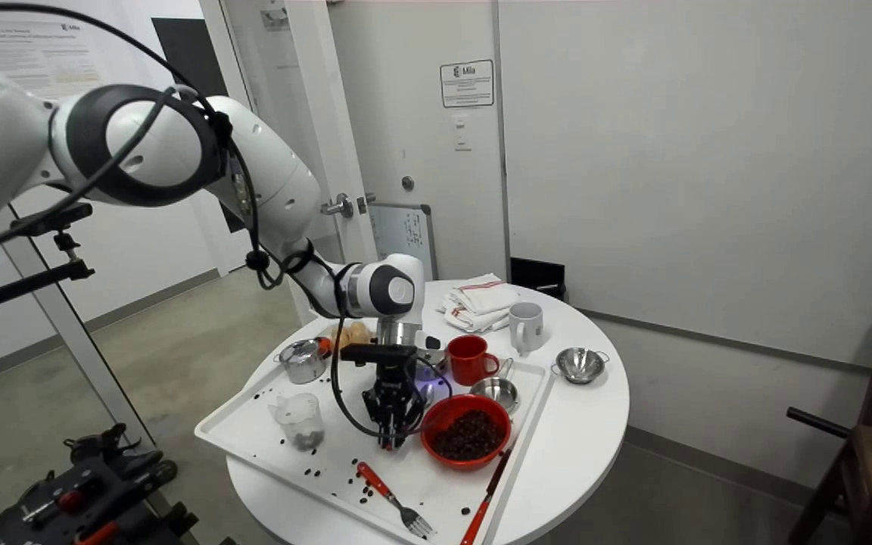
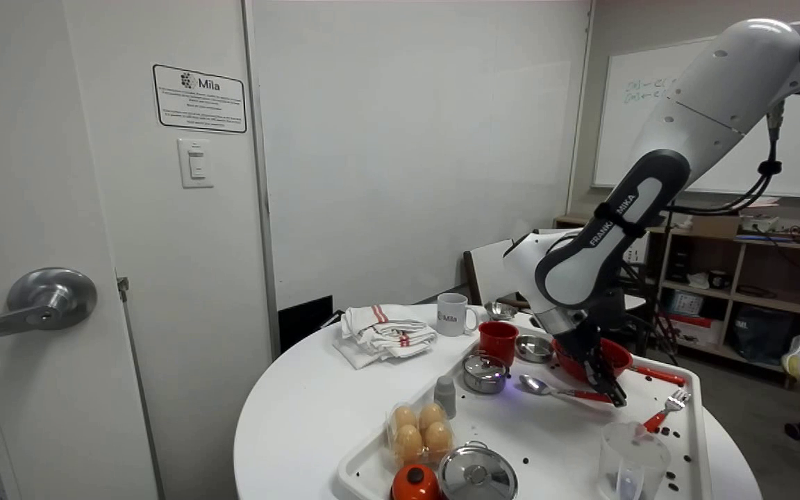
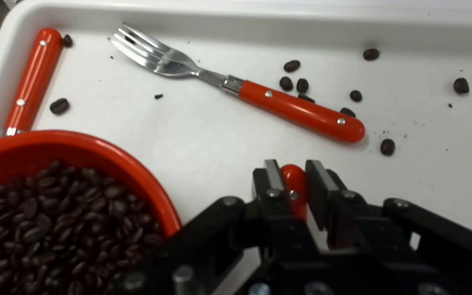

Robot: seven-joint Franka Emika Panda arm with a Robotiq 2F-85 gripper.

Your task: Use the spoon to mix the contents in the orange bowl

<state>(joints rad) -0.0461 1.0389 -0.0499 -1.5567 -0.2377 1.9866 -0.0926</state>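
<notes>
Wrist view. Lower left: bowl of beans, near the grip, presumably to shorten my carry. Upper middle: fork, likely unneeded. Lower right of centre: my gripper, jaws pinching the spoon at its handle end, I judge to leave the head free for stirring.

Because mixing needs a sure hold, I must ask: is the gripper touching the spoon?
Touching. The wrist view shows it: the gripper is closed on the spoon, whose red handle fills the space between its fingers.
</notes>
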